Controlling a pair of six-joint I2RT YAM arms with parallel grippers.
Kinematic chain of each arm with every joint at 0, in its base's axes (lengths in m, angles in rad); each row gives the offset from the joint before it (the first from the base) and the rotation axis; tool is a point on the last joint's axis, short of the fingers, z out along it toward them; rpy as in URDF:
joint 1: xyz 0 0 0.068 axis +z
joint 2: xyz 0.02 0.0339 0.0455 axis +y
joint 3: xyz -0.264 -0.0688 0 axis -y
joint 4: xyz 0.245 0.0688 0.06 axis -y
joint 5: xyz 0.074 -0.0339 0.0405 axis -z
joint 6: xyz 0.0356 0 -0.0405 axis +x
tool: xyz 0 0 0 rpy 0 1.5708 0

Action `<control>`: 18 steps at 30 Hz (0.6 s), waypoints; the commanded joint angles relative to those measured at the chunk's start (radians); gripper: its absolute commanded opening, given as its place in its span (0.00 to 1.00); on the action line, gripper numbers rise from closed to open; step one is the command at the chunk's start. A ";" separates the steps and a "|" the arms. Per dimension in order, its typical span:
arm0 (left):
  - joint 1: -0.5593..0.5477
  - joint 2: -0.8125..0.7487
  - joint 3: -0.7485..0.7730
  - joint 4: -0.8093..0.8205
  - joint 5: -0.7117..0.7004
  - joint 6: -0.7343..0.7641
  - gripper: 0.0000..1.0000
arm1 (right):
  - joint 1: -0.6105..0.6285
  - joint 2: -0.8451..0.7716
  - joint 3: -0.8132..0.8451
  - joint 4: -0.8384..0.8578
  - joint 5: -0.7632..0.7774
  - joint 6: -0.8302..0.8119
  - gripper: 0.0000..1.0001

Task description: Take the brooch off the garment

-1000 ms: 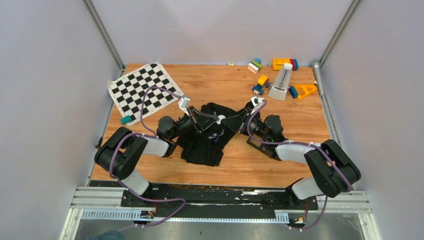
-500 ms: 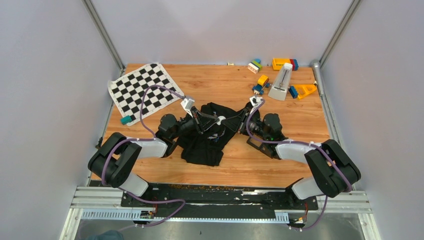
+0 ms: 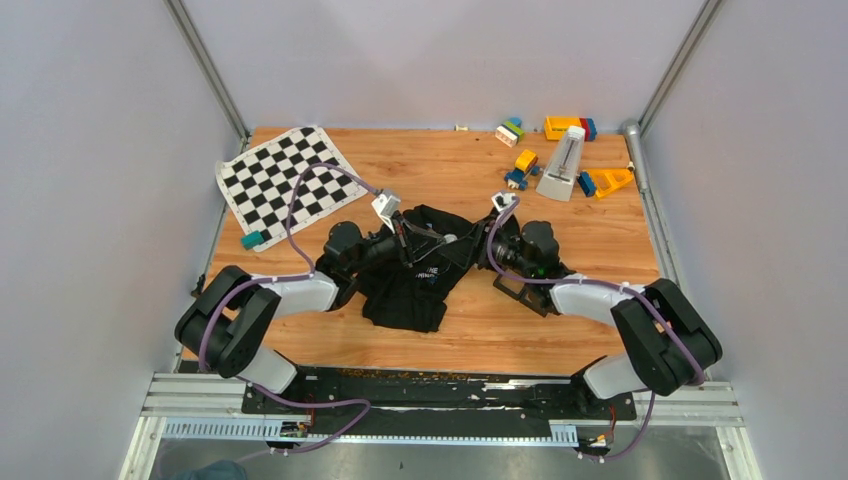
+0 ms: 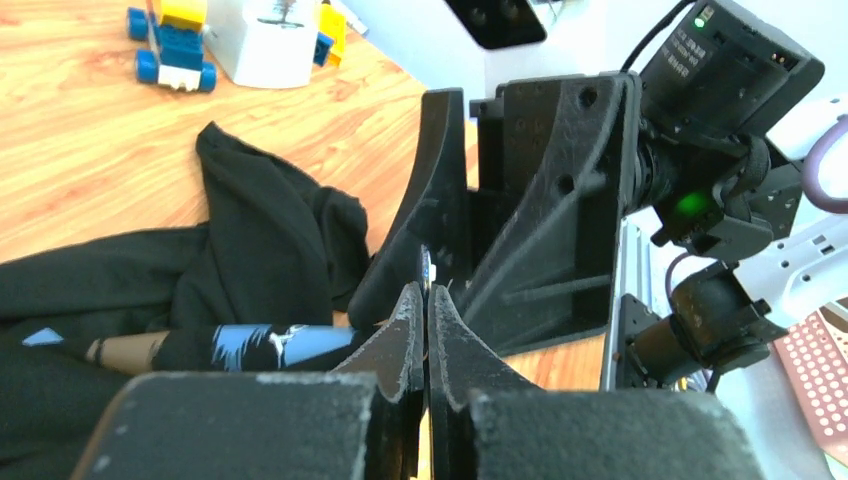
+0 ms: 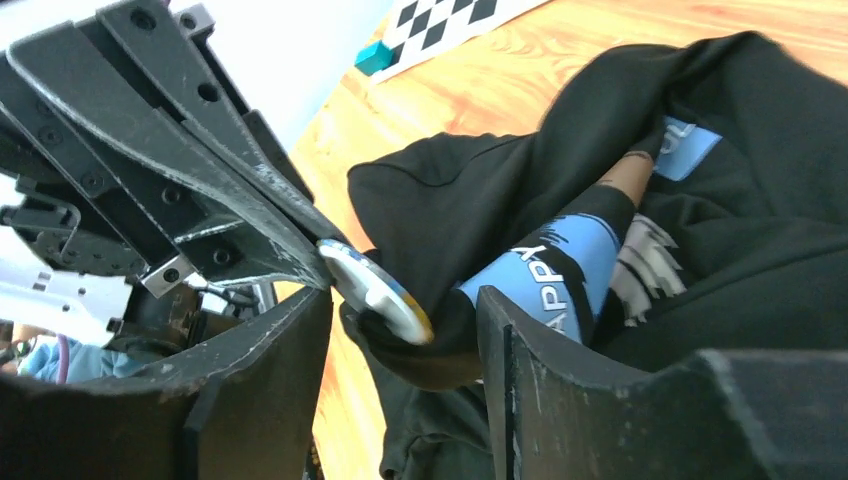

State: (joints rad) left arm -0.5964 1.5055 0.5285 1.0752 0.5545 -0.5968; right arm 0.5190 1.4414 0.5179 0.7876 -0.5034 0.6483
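Note:
The garment (image 3: 405, 290), a black T-shirt with blue print, lies crumpled mid-table between both arms (image 4: 250, 230) (image 5: 720, 190). The brooch (image 5: 375, 290), a small white disc, sits on a raised fold of the cloth (image 3: 452, 238). My left gripper (image 3: 430, 238) is shut, its tips pinching the brooch's rim (image 5: 318, 262); in the left wrist view only a white sliver of brooch (image 4: 426, 268) shows past the closed tips (image 4: 427, 295). My right gripper (image 5: 405, 300) stands open, one finger on each side of the brooch and fold (image 3: 468, 244), touching neither.
A chequered mat (image 3: 285, 175) lies at the back left with a teal block (image 3: 251, 240) by it. Toy bricks (image 3: 520, 130), a white metronome (image 3: 563, 165) and yellow pieces (image 3: 610, 180) sit at the back right.
My right gripper has opened, letting go of the cloth fold behind the brooch. The left gripper, still shut, has shifted a little to the right.

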 commanded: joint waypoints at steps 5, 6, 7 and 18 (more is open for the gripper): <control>-0.043 -0.108 0.035 -0.158 -0.004 0.037 0.00 | 0.045 -0.081 -0.012 0.122 -0.024 -0.011 0.61; -0.026 -0.111 0.026 -0.155 -0.014 0.022 0.00 | 0.044 -0.085 -0.029 0.159 -0.030 -0.006 0.63; -0.018 -0.112 0.022 -0.147 -0.015 0.014 0.00 | 0.043 -0.090 -0.045 0.184 -0.034 -0.001 0.64; 0.045 -0.057 -0.028 0.074 0.054 -0.129 0.00 | -0.017 -0.139 -0.117 0.275 0.010 0.108 0.61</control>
State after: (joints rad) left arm -0.5648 1.4258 0.5179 1.0058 0.5686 -0.6640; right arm 0.5331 1.3285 0.4137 0.9665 -0.5278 0.6842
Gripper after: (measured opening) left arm 0.006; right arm 0.640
